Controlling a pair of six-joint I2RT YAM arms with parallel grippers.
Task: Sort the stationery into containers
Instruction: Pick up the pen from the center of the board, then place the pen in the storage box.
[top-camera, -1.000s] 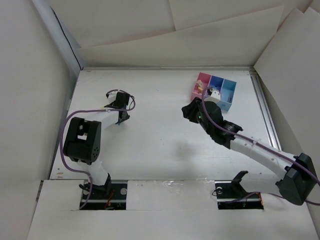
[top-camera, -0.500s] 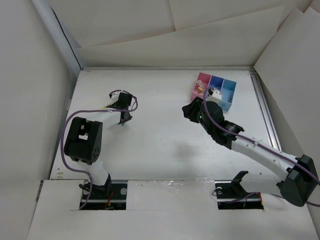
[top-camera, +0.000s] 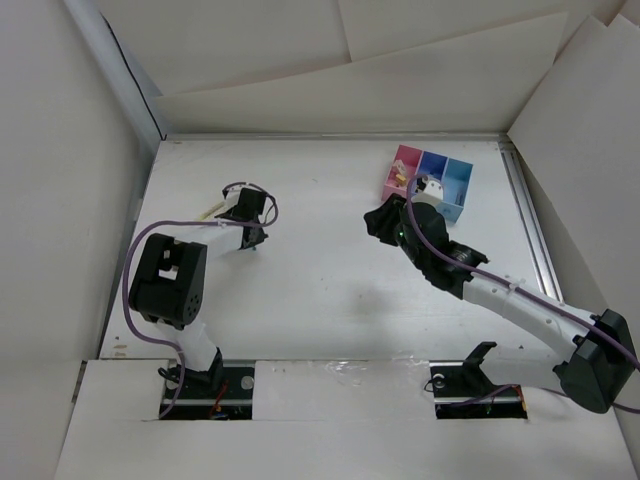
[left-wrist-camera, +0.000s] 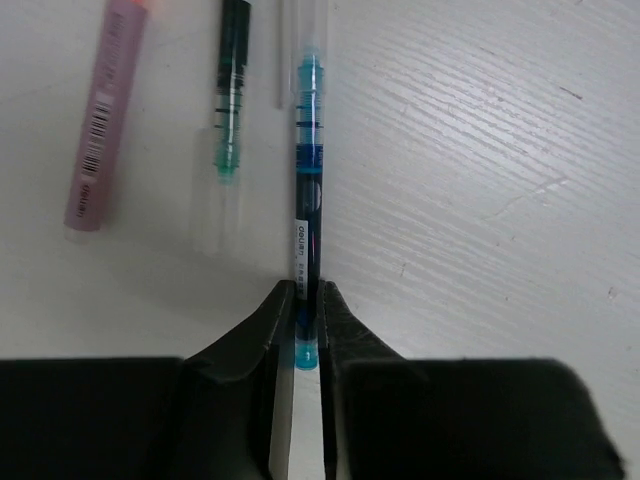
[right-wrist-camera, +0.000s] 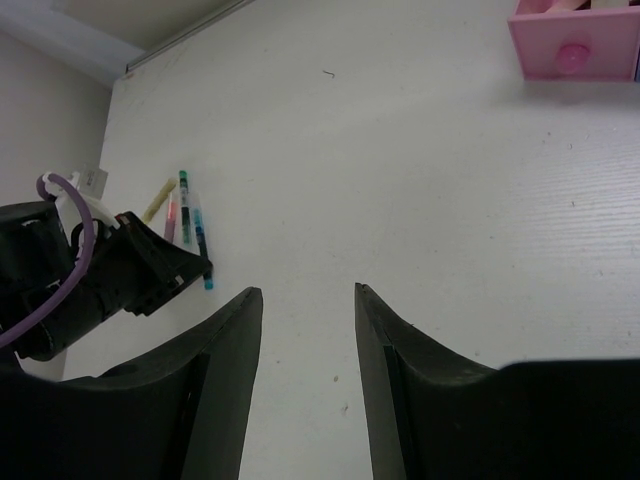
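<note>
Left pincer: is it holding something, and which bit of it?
The left pincer pinches the blue pen near one end, by its bright blue tip. The right pincer is open and holds nothing.

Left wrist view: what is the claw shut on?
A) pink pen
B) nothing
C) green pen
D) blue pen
D: the left claw pinches the near end of the blue pen, while the green pen and pink pen lie free on the table beside it.
</note>
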